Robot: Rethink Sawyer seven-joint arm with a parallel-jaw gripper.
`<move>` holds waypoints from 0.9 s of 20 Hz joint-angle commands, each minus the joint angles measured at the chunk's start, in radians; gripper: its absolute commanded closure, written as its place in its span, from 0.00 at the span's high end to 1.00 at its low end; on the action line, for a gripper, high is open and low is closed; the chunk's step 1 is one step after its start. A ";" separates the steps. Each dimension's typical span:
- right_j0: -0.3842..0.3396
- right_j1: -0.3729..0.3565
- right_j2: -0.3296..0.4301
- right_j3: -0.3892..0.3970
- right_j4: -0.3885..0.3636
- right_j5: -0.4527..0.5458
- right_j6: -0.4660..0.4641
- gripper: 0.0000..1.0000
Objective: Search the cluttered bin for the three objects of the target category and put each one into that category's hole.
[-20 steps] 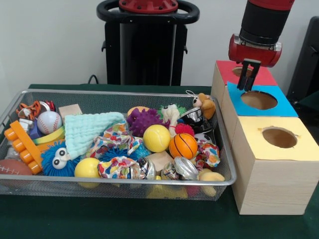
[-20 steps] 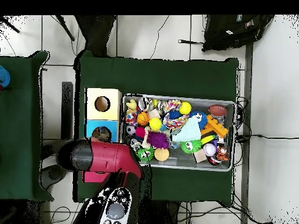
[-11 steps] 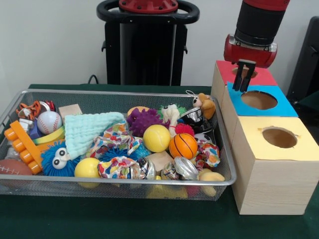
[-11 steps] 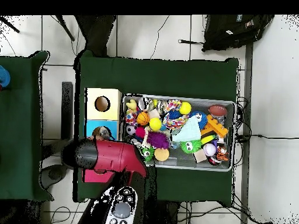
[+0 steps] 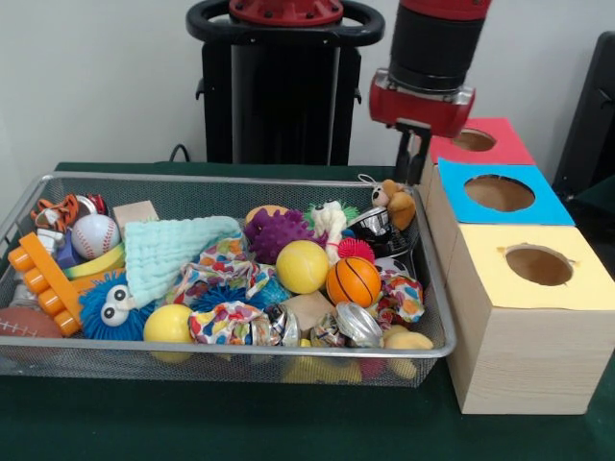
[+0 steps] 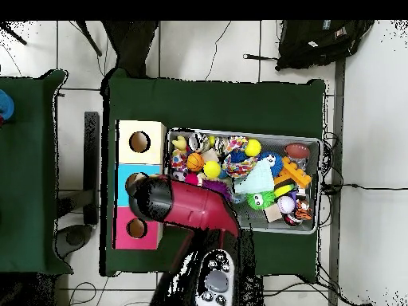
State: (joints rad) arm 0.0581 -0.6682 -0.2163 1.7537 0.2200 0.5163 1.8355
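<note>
A wire-mesh bin (image 5: 231, 357) heaped with toys, including a basketball (image 5: 353, 280) and a yellow ball (image 5: 302, 266), is shown nearest. Beside it, yellow (image 5: 538, 266), blue (image 5: 499, 193) and red (image 5: 476, 140) holes are ranged. The gripper (image 5: 413, 158) is held upright over the bin's far corner; whether its fingers are parted cannot be told.

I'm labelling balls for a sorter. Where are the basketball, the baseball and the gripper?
basketball (image 5: 353, 280): front view, middle of its orange face.
baseball (image 5: 94, 235): front view, middle of its white side.
gripper (image 5: 412, 157): front view, on the dark fingertips hanging below the red wrist.
</note>
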 commanded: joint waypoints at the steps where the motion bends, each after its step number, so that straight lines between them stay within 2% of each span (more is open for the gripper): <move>1: -0.122 -0.005 0.138 0.006 -0.100 0.037 -0.105 0.00; 7: -0.200 -0.008 0.191 0.019 -0.168 0.013 -0.115 0.00; 18: -0.272 -0.003 0.263 0.054 -0.269 -0.031 -0.083 0.00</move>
State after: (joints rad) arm -0.1763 -0.6841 -0.0905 1.7624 0.0237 0.5163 1.8355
